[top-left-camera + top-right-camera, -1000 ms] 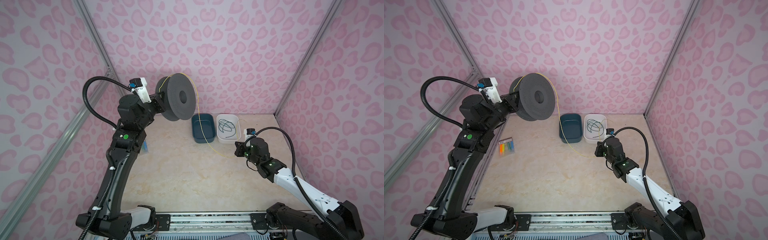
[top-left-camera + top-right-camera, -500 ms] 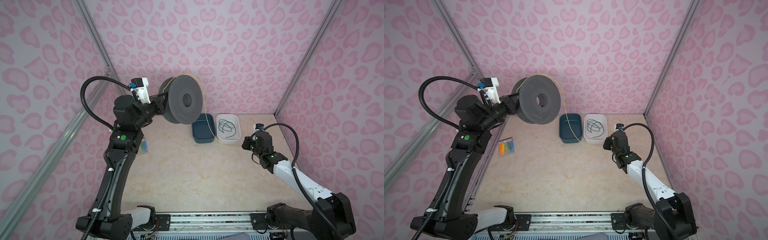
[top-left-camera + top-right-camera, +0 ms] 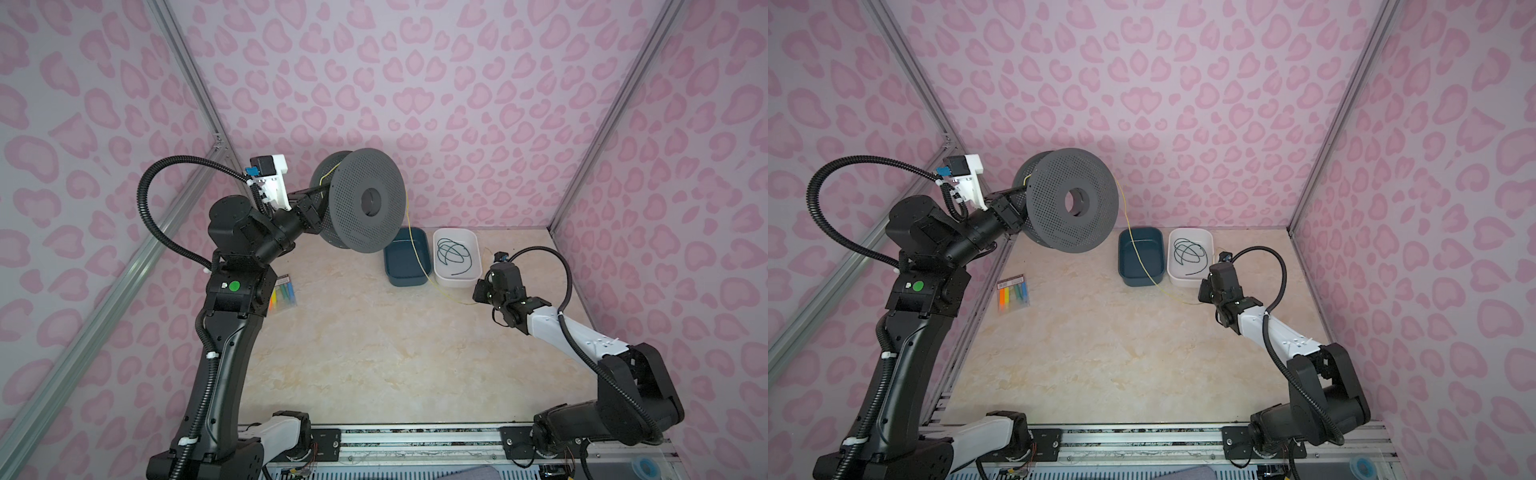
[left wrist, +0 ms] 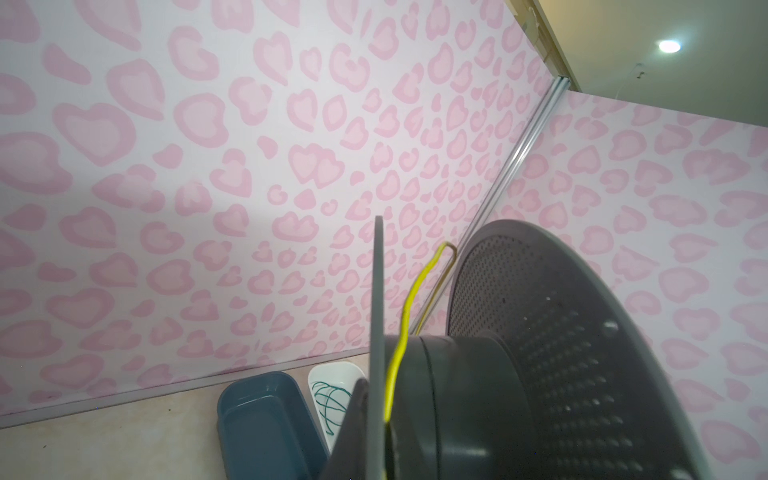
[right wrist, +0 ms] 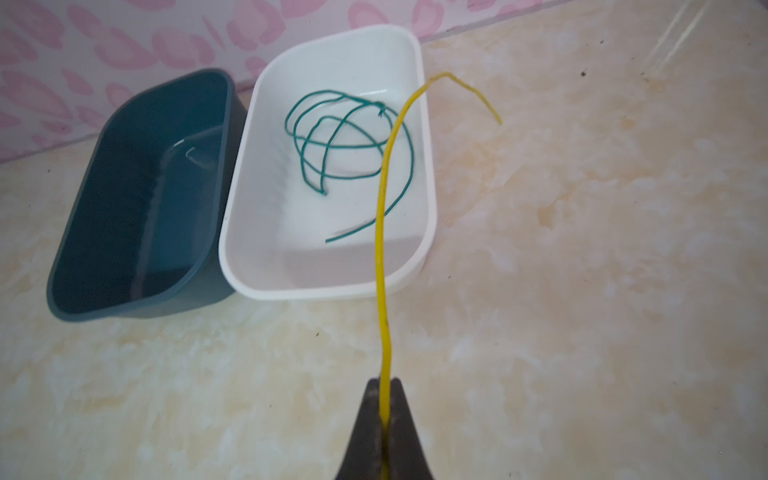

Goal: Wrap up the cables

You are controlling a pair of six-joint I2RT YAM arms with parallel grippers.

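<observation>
A robotics lab test cell: a robot arm (image 3: 224, 353) stands at each end of an aluminium rail (image 3: 415, 442) before a marbled tabletop (image 3: 374, 357), enclosed by pink heart-print panels (image 3: 415, 83) on metal framing (image 3: 193, 83).

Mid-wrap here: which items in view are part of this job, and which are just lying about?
In the job: yellow wire, pinched in the right tool; grey spool, held up by the left tool.
Lying about: blue bin; white bin holding green cord; packet of coloured pieces.
</observation>
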